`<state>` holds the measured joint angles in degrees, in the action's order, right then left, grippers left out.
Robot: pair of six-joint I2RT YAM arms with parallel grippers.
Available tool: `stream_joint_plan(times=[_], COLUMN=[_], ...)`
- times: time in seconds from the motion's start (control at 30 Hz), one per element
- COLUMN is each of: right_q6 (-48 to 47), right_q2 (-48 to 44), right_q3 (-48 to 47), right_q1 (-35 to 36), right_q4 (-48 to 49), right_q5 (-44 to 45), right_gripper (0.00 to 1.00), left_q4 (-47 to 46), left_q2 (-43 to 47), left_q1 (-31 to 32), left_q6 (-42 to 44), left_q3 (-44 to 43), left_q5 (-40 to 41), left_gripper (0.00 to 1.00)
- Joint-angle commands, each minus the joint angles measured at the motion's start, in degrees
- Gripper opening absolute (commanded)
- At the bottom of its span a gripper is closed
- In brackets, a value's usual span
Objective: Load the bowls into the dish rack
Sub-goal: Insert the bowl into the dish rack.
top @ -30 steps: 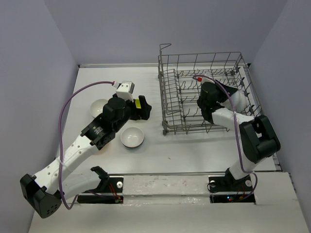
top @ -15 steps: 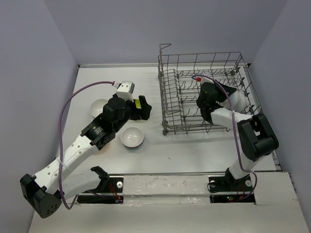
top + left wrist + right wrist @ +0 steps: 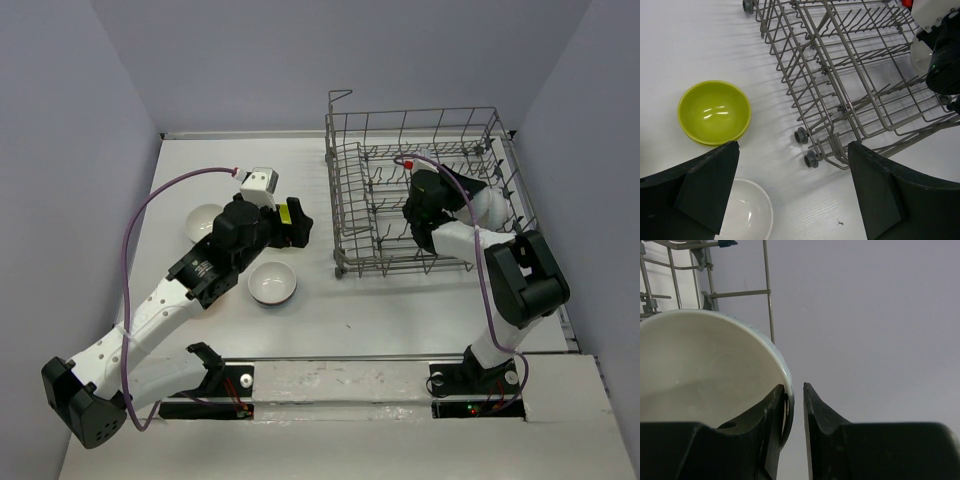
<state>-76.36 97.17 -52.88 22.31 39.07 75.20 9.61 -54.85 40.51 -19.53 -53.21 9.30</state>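
Setting a pale bowl point(image 3: 705, 370) down inside the dish rack point(image 3: 840, 107) looks to be the step in hand. The right pincer point(image 3: 795, 387) reaches into the rack's right half, with one finger inside the bowl's rim and one outside. The fingers are only narrowly parted. A sliver of gap shows between the rim and the outer finger, so the hold looks slack rather than clamped. To do this well, the bowl should probably lean between the rack's upright tines before the fingers part fully. The pincer should then lift straight up, clear of the wires. Whether the bowl is seated between tines cannot be told.

Left of the rack, the left pincer point(image 3: 795, 200) hovers over the white surface point(image 3: 400, 300), spread wide and holding nothing. A lime green bowl point(image 3: 714, 112) sits upright just left of the rack's near corner. A white bowl point(image 3: 272, 283) sits a little farther from the rack, and another white bowl point(image 3: 205, 220) lies farther left again. The rack's side wall and small wheels point(image 3: 801, 135) stand between those bowls and the tines.
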Motion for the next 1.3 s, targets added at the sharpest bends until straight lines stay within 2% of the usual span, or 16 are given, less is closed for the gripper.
stream_joint_plan(times=[0.0, 0.43, 1.27], right_q6=[-0.1, 2.0, 16.5], right_q2=[0.7, 1.3, 4.3], right_q3=[-2.1, -2.8, -6.9], right_q1=[0.1, 0.6, 0.6], right_q4=[3.5, 2.9, -13.0], right_q5=[1.9, 2.0, 1.9], right_gripper=[0.28, 0.34, 0.41], left_q4=[-2.4, -2.3, -2.0], left_q2=[0.0, -0.2, -0.2], left_q1=[0.4, 0.4, 0.4], left_q6=[0.9, 0.9, 1.1], left_q3=[0.0, 0.1, 0.1], left_q5=[0.6, 0.7, 1.2], left_gripper=[0.99, 0.99, 0.99])
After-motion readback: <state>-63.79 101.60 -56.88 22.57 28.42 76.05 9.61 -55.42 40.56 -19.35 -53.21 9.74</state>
